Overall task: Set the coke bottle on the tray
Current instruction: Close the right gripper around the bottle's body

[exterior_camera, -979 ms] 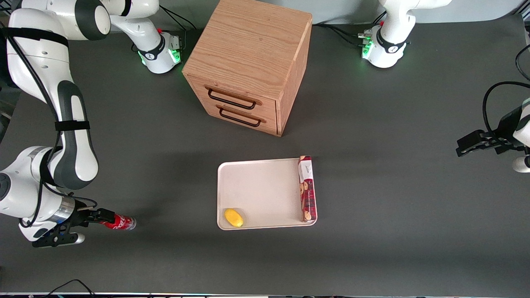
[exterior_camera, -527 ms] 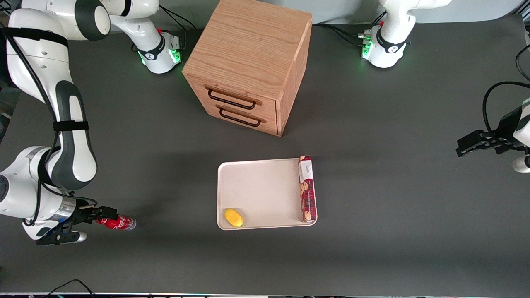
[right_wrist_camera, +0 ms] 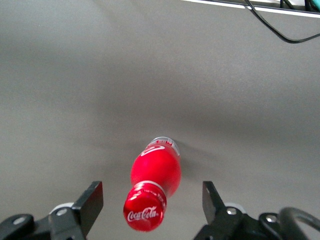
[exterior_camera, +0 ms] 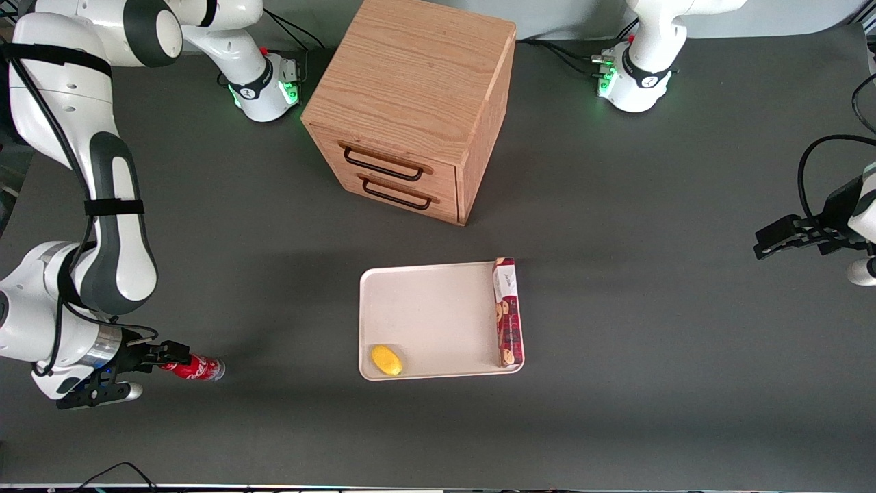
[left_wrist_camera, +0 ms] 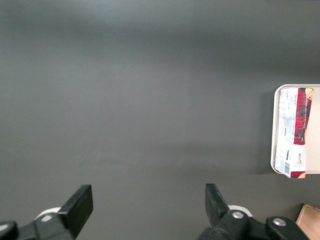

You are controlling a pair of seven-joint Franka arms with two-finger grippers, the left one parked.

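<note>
The coke bottle (exterior_camera: pixel 197 369), small and red with a silvery base, stands upright on the dark table toward the working arm's end, well apart from the tray. Its red cap points at my gripper (exterior_camera: pixel 172 355). In the right wrist view the coke bottle (right_wrist_camera: pixel 154 176) stands between the spread black fingers (right_wrist_camera: pixel 91 201), cap end nearest them, and neither touches it. My gripper (right_wrist_camera: pixel 152 202) is open, level with the cap. The cream-white tray (exterior_camera: pixel 438 301) sits mid-table, nearer the front camera than the cabinet.
A yellow lemon (exterior_camera: pixel 387 359) and a long red biscuit box (exterior_camera: pixel 508 311) lie on the tray, at opposite edges. A wooden drawer cabinet (exterior_camera: pixel 410 103) stands farther from the camera. The left wrist view shows the tray (left_wrist_camera: pixel 274 159) edge with the biscuit box (left_wrist_camera: pixel 295 132).
My gripper has hardly moved. The bottle itself has not moved.
</note>
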